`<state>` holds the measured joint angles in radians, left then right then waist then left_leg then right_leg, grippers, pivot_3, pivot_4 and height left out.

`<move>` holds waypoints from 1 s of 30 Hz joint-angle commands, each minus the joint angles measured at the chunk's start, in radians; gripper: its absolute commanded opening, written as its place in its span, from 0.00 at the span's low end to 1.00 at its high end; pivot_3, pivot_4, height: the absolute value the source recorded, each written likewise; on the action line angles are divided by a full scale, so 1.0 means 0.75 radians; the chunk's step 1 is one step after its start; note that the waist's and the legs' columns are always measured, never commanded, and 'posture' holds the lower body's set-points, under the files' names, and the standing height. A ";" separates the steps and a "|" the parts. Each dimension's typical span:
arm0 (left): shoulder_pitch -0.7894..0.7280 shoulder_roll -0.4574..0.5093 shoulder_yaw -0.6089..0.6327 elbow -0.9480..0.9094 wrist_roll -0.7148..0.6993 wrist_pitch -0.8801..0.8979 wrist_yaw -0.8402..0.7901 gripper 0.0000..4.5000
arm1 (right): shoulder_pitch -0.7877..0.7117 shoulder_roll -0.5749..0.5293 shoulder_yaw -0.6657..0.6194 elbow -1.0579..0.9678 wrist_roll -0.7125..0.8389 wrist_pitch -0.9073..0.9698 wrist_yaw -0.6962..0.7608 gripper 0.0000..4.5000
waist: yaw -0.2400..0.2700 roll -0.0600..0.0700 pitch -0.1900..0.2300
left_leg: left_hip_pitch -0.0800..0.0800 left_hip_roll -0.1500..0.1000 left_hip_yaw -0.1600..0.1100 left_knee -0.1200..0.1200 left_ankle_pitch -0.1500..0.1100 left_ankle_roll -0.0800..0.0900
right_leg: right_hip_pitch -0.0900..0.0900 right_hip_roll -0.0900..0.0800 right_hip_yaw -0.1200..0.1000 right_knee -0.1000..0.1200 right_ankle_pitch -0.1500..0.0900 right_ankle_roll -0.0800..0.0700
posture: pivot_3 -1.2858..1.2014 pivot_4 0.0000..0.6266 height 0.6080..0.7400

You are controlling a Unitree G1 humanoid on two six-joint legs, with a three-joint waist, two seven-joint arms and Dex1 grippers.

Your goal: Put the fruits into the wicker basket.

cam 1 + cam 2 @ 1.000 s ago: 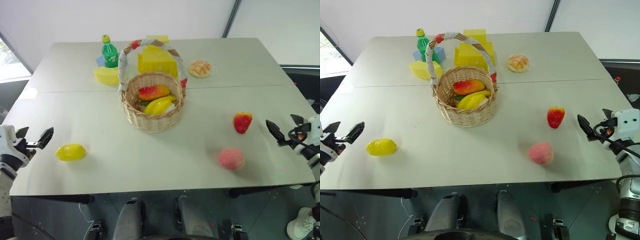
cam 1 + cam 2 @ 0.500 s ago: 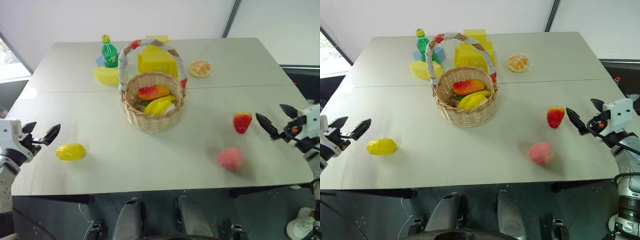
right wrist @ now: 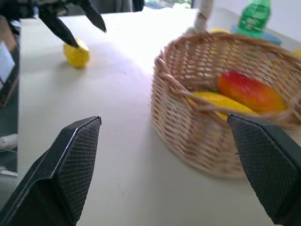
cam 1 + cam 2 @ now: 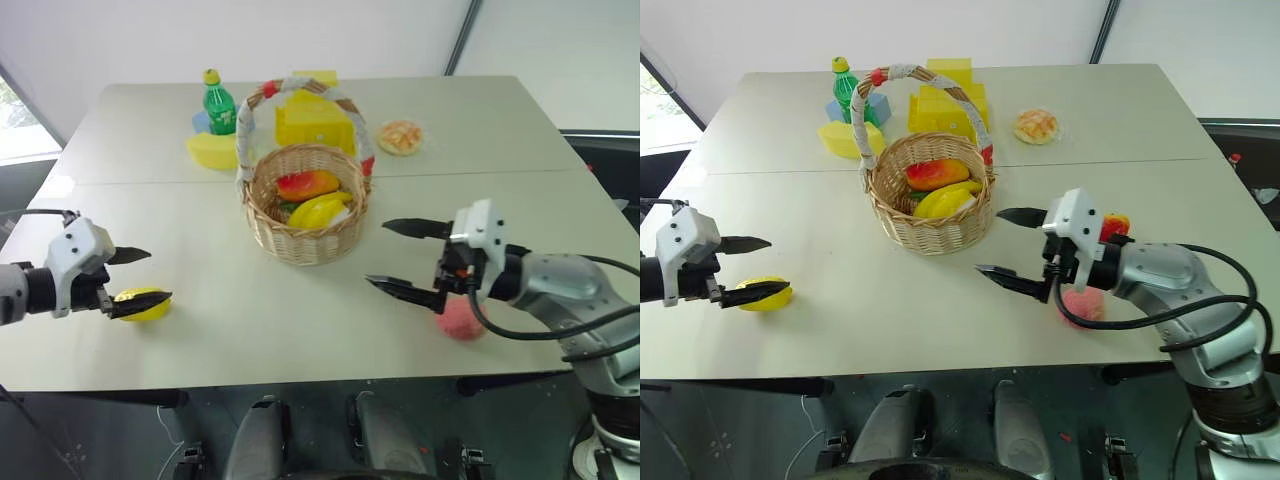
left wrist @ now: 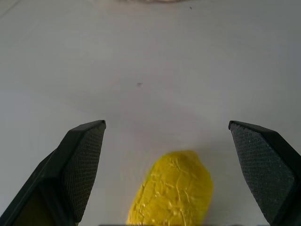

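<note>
Both arms have swung in over the counter (image 4: pixel 200 330) since a second ago, when they hung out past its left and right edges. The right gripper (image 4: pixel 408 258) has travelled the farthest: it was out beyond the strawberry (image 4: pixel 1114 224) and now sits between the wicker basket (image 4: pixel 306 215) and the peach (image 4: pixel 462 320), pointing toward the basket, its arm covering most of the strawberry and part of the peach. The left gripper (image 4: pixel 135 276) has come in a shorter way and turned toward the lemon (image 4: pixel 142 304).

The lemon lies on the counter near the front left edge, well apart from the basket. The left fingers (image 5: pixel 82 165) are spread wide and stand either side of it, not touching it; one tip lies over it in the head view (in the wrist view the lemon sits low between them, with clear gaps on both sides).

The right fingers (image 3: pixel 70 169) are spread wide too, holding nothing. The basket's near wall stands just ahead of them, with a mango-like fruit and yellow pieces already inside. The peach and strawberry lie behind that gripper, on the counter's right side.
</note>
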<state>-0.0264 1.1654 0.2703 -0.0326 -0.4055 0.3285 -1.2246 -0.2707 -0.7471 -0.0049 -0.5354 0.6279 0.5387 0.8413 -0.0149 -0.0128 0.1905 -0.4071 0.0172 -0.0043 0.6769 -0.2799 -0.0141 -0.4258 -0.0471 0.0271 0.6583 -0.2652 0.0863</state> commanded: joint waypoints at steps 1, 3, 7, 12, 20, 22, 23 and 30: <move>-0.081 0.104 -0.069 0.063 0.103 -0.112 -0.104 1.00 | -0.023 0.037 0.063 -0.009 -0.040 -0.035 0.016 1.00 | 0.004 -0.001 0.000 | -0.001 -0.001 0.000 0.000 0.000 0.000 | 0.000 0.000 -0.001 0.000 0.001 0.001 | 0.52 0.24 1.00; -0.118 0.130 -0.104 0.091 0.127 -0.147 -0.149 1.00 | -0.024 0.055 0.087 -0.009 -0.051 -0.042 0.025 1.00 | 0.004 -0.002 0.000 | -0.001 -0.001 0.001 0.000 0.000 0.000 | 0.000 0.001 -0.002 -0.001 0.001 0.002 | 0.52 0.24 1.00; -0.181 0.142 -0.186 0.149 0.192 -0.214 -0.215 1.00 | -0.031 0.098 0.122 -0.027 -0.051 -0.032 0.019 1.00 | 0.001 -0.002 0.000 | -0.001 -0.001 0.002 0.000 0.000 0.000 | 0.000 0.002 -0.002 -0.001 0.002 0.003 | 0.52 0.24 1.00; -0.215 0.146 -0.299 0.225 0.323 -0.326 -0.254 1.00 | -0.041 0.130 0.154 -0.044 -0.055 -0.014 0.003 1.00 | -0.005 -0.002 0.000 | -0.001 -0.001 0.002 0.000 0.000 0.000 | -0.001 0.003 -0.002 0.000 0.002 0.003 | 0.52 0.24 1.00; -0.322 0.095 -0.397 0.340 0.425 -0.425 -0.248 1.00 | -0.058 0.161 0.182 -0.068 -0.054 0.016 -0.022 1.00 | 0.001 -0.002 0.000 | -0.002 -0.001 0.003 0.001 0.000 0.000 | -0.001 0.003 -0.002 0.000 0.002 0.003 | 0.52 0.24 1.00; -0.324 0.091 -0.398 0.355 0.420 -0.432 -0.266 1.00 | -0.060 0.166 0.184 -0.073 -0.054 0.021 -0.026 1.00 | 0.001 -0.002 0.000 | -0.002 -0.001 0.002 0.001 0.000 0.000 | -0.001 0.003 -0.002 0.000 0.002 0.003 | 0.52 0.24 1.00; -0.323 0.089 -0.397 0.359 0.416 -0.434 -0.275 1.00 | -0.060 0.167 0.184 -0.074 -0.054 0.022 -0.026 1.00 | 0.000 -0.002 0.000 | -0.002 -0.001 0.002 0.001 0.000 0.000 | -0.001 0.003 -0.002 0.001 0.002 0.004 | 0.52 0.24 1.00; -0.283 0.093 -0.356 0.402 0.431 -0.476 -0.237 0.41 | -0.046 0.191 0.206 -0.072 -0.072 0.004 -0.028 1.00 | -0.003 -0.002 0.000 | -0.002 -0.001 0.002 0.001 0.000 0.000 | -0.001 0.003 -0.002 0.001 0.002 0.004 | 0.52 0.24 1.00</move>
<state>-0.2469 1.2248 -0.0198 0.2547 -0.0999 -0.0054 -1.4211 -0.3004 -0.6113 0.1521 -0.5472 0.5712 0.5600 0.8202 -0.0169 -0.0143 0.1908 -0.4082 0.0166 -0.0029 0.6779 -0.2799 -0.0140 -0.4265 -0.0448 0.0259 0.6593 -0.2638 0.0890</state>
